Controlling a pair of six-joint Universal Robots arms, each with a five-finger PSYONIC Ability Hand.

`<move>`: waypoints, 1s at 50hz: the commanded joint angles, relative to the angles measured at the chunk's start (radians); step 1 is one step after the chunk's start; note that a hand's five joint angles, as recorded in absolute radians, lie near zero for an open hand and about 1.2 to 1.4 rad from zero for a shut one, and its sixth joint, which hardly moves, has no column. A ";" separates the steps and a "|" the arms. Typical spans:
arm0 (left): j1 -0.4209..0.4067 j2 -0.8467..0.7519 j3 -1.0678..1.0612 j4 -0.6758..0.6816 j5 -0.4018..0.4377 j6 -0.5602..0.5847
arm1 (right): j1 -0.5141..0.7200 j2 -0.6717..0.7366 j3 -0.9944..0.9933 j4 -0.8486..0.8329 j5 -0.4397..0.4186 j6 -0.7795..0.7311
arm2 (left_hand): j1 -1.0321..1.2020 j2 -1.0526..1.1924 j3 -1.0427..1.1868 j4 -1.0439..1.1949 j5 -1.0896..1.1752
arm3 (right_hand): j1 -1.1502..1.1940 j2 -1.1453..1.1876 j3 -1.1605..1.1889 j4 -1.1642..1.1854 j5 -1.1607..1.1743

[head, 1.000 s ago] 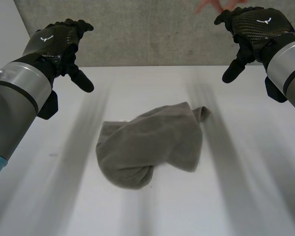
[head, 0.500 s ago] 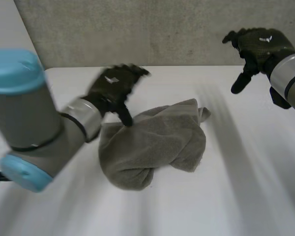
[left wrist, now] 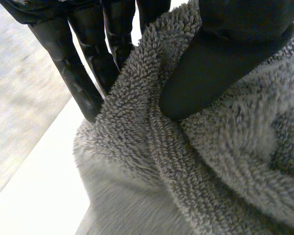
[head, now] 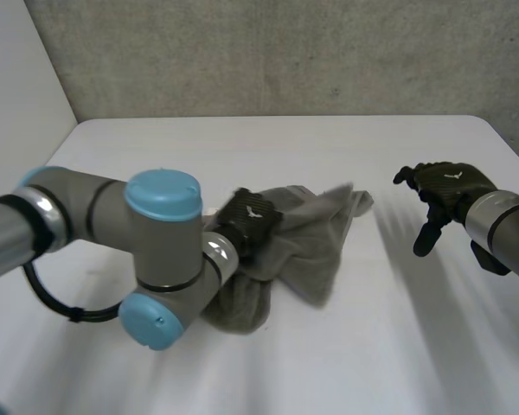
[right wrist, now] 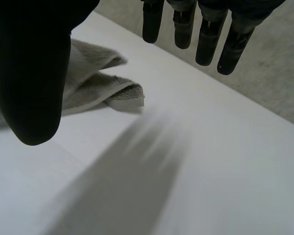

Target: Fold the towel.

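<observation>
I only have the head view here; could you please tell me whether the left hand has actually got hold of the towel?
Observer: Yes. In the left wrist view the left hand pinches a fold of the towel between thumb and fingers.
Operator: Thank you. Is the right hand holding anything?
Observer: No. Its wrist view shows the right hand open above the table, fingers straight, with the towel's corner lying apart from it.
</observation>
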 commanded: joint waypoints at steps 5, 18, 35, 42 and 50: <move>-0.004 0.365 -0.416 -0.045 -0.215 -0.118 | 0.010 0.075 -0.036 0.001 -0.004 0.000 | 0.280 0.238 0.247 0.243 0.261 | -0.032 -0.053 -0.043 -0.059 -0.060; -0.085 0.472 -0.503 -0.050 -0.205 -0.151 | 0.085 0.118 -0.060 0.001 -0.004 0.000 | -0.923 -0.966 -0.956 -0.961 -0.943 | -0.032 -0.053 -0.043 -0.059 -0.060; -0.112 0.052 0.080 -0.058 -0.058 -0.148 | 0.134 0.210 -0.066 -0.201 -0.059 -0.142 | -0.785 -0.828 -0.818 -0.823 -0.805 | 0.025 0.004 0.014 -0.002 -0.003; -0.112 -0.146 0.278 -0.139 -0.054 -0.120 | 0.149 0.306 -0.140 -0.262 -0.093 -0.170 | -0.750 -0.792 -0.783 -0.788 -0.770 | 0.061 0.040 0.050 0.033 0.032; -0.110 -0.286 0.421 -0.206 -0.061 -0.002 | 0.159 0.415 -0.229 -0.272 -0.138 -0.161 | -0.750 -0.792 -0.783 -0.788 -0.770 | 0.143 0.122 0.132 0.115 0.115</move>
